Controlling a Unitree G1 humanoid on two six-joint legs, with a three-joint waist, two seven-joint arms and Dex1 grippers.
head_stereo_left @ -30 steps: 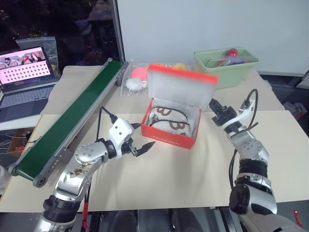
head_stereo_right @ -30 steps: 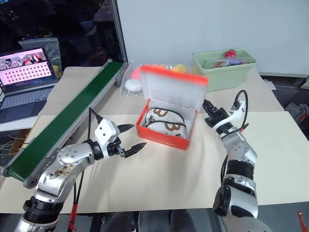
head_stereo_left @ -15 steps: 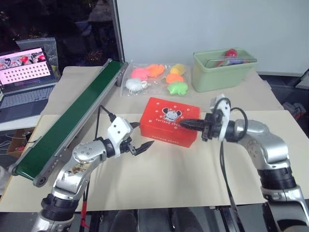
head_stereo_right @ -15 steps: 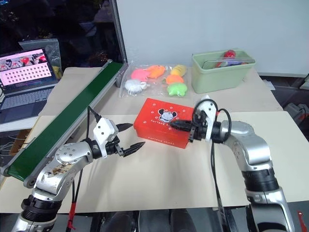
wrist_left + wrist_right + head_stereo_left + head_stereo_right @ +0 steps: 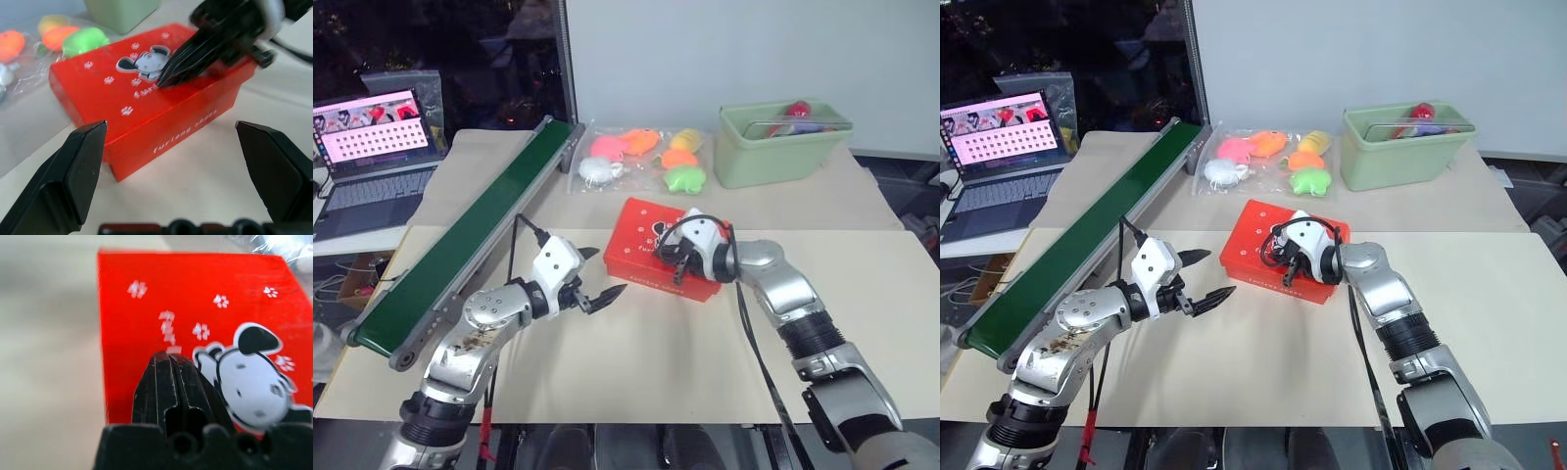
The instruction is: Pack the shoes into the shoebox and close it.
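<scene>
On the shoebox (image 5: 661, 260) lid rests the closed right claw (image 5: 164, 81), farther away than the wide-open, empty left claw (image 5: 599, 275) beside it.

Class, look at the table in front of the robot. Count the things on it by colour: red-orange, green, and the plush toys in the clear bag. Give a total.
Red-orange: 1, the closed shoebox
Green: 2, the pale green bin and the dark green conveyor belt
Plush toys in the bag: 6, namely pink, orange, white, yellow, orange, green
Total: 9
</scene>
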